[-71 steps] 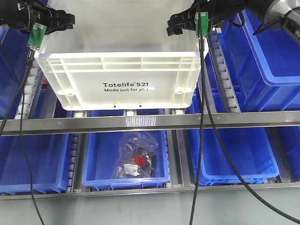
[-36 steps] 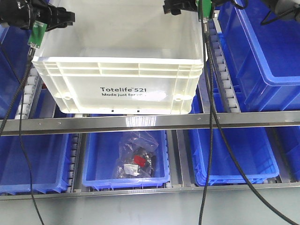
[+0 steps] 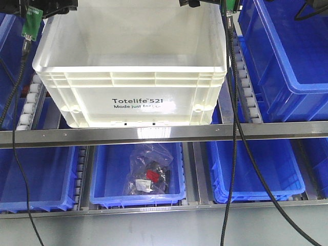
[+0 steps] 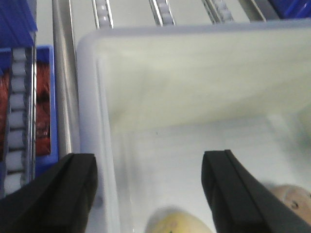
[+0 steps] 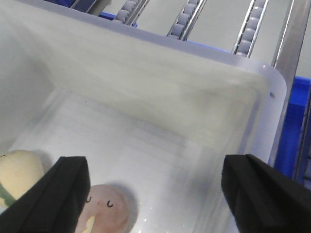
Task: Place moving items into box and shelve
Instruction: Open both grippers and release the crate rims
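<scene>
The white box (image 3: pixel 133 82), printed "Totelife 521", sits on the shelf's rollers above the metal rail. Two moving items lie on its floor: a cream-yellow ball (image 4: pixel 180 224) (image 5: pixel 18 170) and a pink ball (image 5: pixel 108 208) (image 4: pixel 291 198) with a small face. My left gripper (image 3: pixel 56 4) (image 4: pixel 150 194) is open, its fingers straddling the box's left wall (image 4: pixel 95 136) without touching it. At the right inner corner of the box my right gripper (image 3: pixel 197 2) (image 5: pixel 155 194) hangs open, and the pink ball lies beside its left finger (image 5: pixel 63 194).
Blue bins (image 3: pixel 287 56) flank the box on the same level. Below the rail (image 3: pixel 164 134) are more blue bins, the middle one (image 3: pixel 138 192) holding a plastic bag of small parts. Roller tracks (image 3: pixel 245 77) run beside the box. Black cables (image 3: pixel 233 154) hang in front.
Both grippers have moved up and back in the front view, now nearly out of frame. The box's front rim has dropped slightly and more of its inside shows.
</scene>
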Robot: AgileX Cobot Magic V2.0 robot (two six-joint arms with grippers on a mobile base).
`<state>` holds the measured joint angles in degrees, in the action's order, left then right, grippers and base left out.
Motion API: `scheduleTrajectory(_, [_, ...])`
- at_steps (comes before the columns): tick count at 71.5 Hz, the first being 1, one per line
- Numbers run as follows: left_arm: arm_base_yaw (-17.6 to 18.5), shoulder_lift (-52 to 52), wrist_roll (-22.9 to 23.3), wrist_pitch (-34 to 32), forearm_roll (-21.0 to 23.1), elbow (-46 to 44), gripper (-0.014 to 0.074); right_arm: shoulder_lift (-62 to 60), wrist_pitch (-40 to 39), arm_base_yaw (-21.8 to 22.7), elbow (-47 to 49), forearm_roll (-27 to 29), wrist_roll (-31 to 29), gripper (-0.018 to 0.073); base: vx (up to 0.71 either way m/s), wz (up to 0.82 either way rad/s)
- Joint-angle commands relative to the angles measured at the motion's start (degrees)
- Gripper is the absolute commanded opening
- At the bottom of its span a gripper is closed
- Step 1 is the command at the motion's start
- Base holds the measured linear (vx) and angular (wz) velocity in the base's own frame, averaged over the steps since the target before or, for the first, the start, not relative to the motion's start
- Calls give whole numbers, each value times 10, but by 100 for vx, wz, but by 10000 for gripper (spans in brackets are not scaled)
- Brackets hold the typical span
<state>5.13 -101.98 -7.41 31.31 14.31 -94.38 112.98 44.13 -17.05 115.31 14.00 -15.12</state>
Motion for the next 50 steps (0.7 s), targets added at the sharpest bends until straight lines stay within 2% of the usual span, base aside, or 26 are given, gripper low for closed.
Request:
scheduleTrajectory(1, [2,38,3,0,10,-20,568,-40,-8,2,20,13,7,589,0,0])
scheduleTrajectory(13, [2,47,1,25,8,-7,566,-41,62,2,20,11,12,589,0,0])
scheduleTrajectory(19, [2,69,1,3,9,36,566,-41,73,2,20,12,26,589,0,0])
scheduleTrajectory(37, [2,182,1,-121,5,227,566,-68,60,2,19,15,31,589,0,0])
scheduleTrajectory(50, [2,237,1,-127,-31,248,566,-85,41,2,-5,20,31,589,0,0])
